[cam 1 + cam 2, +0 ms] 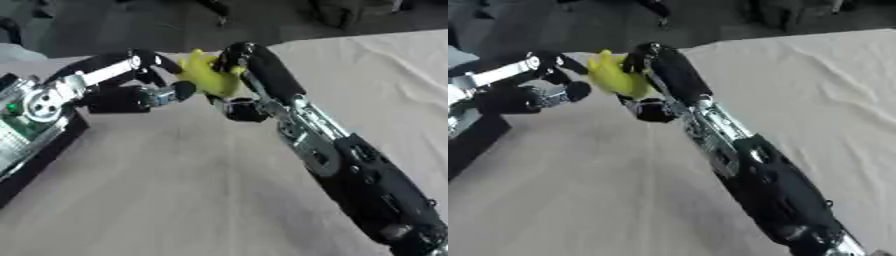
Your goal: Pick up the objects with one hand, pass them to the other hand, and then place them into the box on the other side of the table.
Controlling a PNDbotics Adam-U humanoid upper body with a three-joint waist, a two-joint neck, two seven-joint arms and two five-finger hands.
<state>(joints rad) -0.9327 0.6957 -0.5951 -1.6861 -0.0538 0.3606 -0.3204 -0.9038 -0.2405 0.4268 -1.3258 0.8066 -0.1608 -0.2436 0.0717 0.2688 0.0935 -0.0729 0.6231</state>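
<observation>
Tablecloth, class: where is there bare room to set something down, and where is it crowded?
The beige tablecloth lies bare between the black box at its left edge and the right arm. More bare cloth lies right of that arm. The far middle is crowded: left hand, right hand and yellow object meet.

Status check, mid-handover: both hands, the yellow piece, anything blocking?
Right hand curled on yellow object. Left hand closed in on it from the left; grip unclear. Object held above table. Nothing between the hands but the object.
</observation>
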